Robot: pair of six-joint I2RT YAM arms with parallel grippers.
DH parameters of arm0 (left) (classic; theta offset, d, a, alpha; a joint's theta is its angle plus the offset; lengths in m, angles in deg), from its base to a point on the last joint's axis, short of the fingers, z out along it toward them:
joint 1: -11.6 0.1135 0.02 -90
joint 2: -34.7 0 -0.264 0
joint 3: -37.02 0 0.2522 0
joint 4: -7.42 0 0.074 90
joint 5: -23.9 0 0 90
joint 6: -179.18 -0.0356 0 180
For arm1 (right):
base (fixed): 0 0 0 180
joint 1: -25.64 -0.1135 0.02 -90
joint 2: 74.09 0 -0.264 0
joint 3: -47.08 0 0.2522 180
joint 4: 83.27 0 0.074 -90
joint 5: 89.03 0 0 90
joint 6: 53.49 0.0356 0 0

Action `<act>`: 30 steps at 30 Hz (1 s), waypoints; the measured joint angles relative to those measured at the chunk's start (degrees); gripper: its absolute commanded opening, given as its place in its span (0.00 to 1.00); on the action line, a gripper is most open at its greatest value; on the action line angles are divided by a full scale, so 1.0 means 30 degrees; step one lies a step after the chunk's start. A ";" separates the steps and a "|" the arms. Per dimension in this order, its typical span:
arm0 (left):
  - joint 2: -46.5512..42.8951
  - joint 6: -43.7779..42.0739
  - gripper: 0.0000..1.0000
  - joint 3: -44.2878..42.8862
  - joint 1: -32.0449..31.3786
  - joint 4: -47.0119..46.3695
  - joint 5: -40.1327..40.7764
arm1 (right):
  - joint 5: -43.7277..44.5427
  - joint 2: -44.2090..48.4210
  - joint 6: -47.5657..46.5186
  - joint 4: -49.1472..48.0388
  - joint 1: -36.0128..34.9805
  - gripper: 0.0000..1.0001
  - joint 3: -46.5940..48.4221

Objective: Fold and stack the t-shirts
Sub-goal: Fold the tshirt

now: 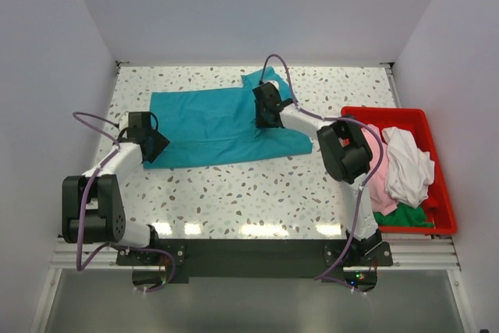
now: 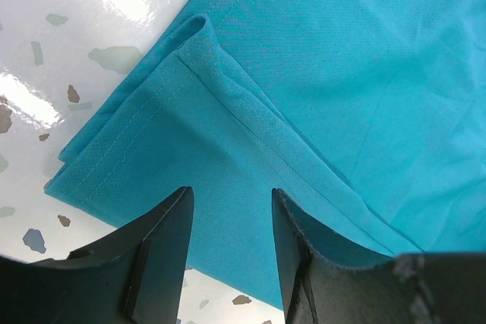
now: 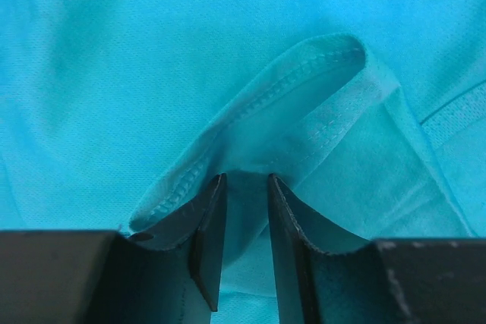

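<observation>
A teal shirt (image 1: 210, 126) lies flat on the table (image 1: 257, 193). The left gripper (image 2: 231, 202) is spread over its hem corner; the right gripper (image 3: 243, 184) is opening at a fold.

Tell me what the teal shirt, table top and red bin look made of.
Teal shirt: soft matte knit cloth; fine mesh texture, stitched hems.
Table top: hard glossy terrazzo-look surface, maybe laminate; speckles, light glare.
Red bin: likely moulded plastic; smooth, rigid rim.
</observation>
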 measured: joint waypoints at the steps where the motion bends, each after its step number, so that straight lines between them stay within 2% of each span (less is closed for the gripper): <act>1: 0.0036 0.0000 0.50 0.0000 0.0007 0.0000 -0.0022 | -0.0073 -0.0007 -0.0015 -0.0087 0.0000 0.34 0.0007; 6: 0.0095 0.0000 0.50 0.0000 0.0007 -0.0007 -0.0036 | -0.0510 -0.0015 -0.0109 -0.0466 -0.0007 0.40 0.0138; 12: 0.0328 0.0000 0.51 -0.0204 0.0007 -0.0015 -0.0087 | -0.0925 -0.0015 -0.0204 -0.1355 0.0000 0.62 0.0175; 18: 0.0889 -0.0015 0.58 -0.1005 0.0124 -0.0131 -0.0423 | -0.1421 -0.0015 -0.0605 -0.1625 0.0007 0.76 0.0707; 23: 0.1166 -0.0036 0.59 -0.1639 0.0219 -0.0714 -0.0947 | -0.1035 0.0357 -0.0481 -0.1297 0.0466 0.76 0.0765; 26: 0.1282 0.0022 0.59 -0.1639 0.0175 -0.1042 -0.1202 | -0.0590 0.1683 -0.0066 -0.0925 0.1166 0.72 -0.0750; 30: 0.1639 0.0284 0.55 -0.1515 -0.0160 -0.1370 -0.1209 | 0.0109 0.3847 0.0678 -0.0284 0.1872 0.61 -0.3140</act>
